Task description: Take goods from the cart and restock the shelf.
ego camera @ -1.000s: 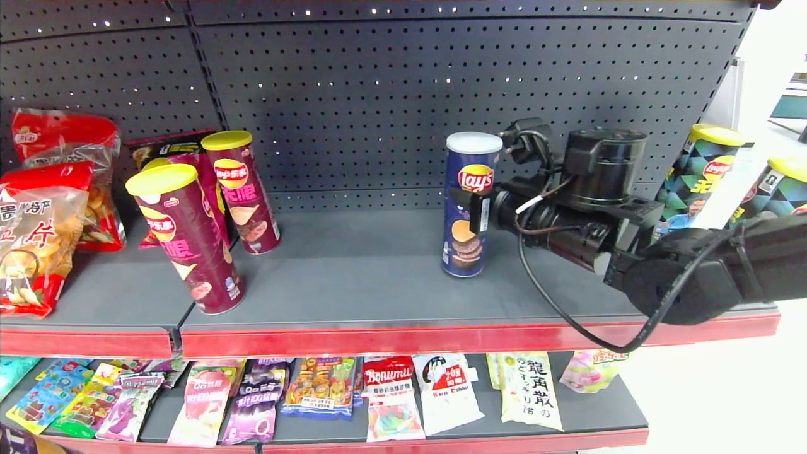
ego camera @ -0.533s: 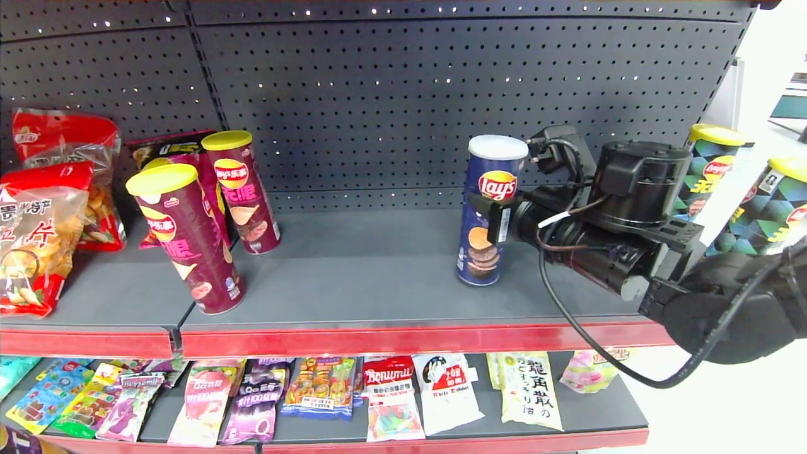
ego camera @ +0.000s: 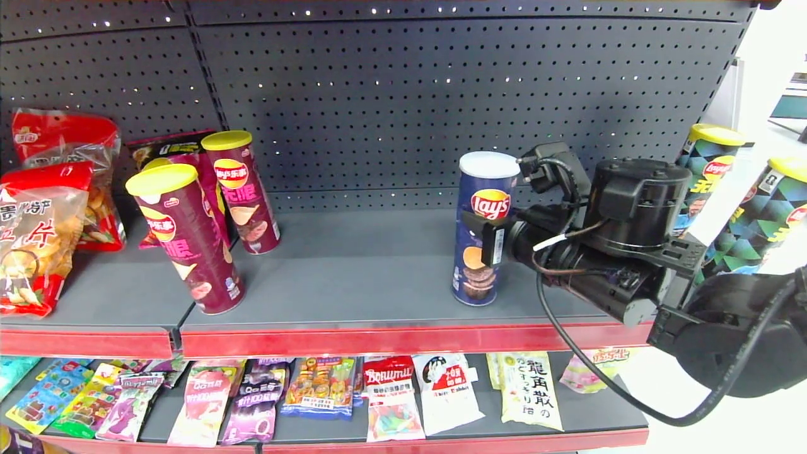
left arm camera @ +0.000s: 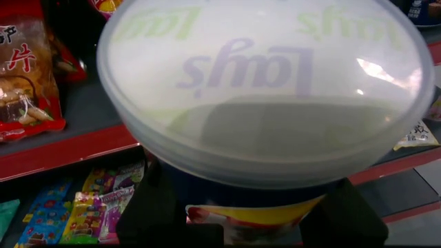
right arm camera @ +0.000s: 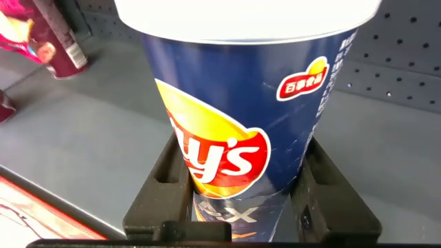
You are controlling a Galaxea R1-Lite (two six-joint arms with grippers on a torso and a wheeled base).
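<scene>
The right gripper (ego camera: pixel 478 238) is clenched around the middle of a blue chips can (ego camera: pixel 484 189), one black finger on each side of it, as the right wrist view makes plain (right arm camera: pixel 244 200). The can (right arm camera: pixel 234 103) stands upright with its white lid on top, near the front of the grey shelf (ego camera: pixel 365 265), right of centre and just behind the red shelf edge (ego camera: pixel 410 337). Its base seems to touch the shelf, though the angle leaves that uncertain.

The left gripper (left arm camera: pixel 255 224) grasps a second chips can (left arm camera: pixel 265 83), seen from above its translucent lid, with a dark finger on either side of the blue body.

Well apart on the left of the same shelf, a maroon chips can with a yellow lid (ego camera: pixel 183 239) stands at the front and another (ego camera: pixel 243 189) stands upright behind it. Red snack bags (ego camera: pixel 38 239) are stacked further left. Beyond the arm on the right stand teal patterned cans (ego camera: pixel 706 170). Small candy packets (ego camera: pixel 391 397) line the lower shelf.
</scene>
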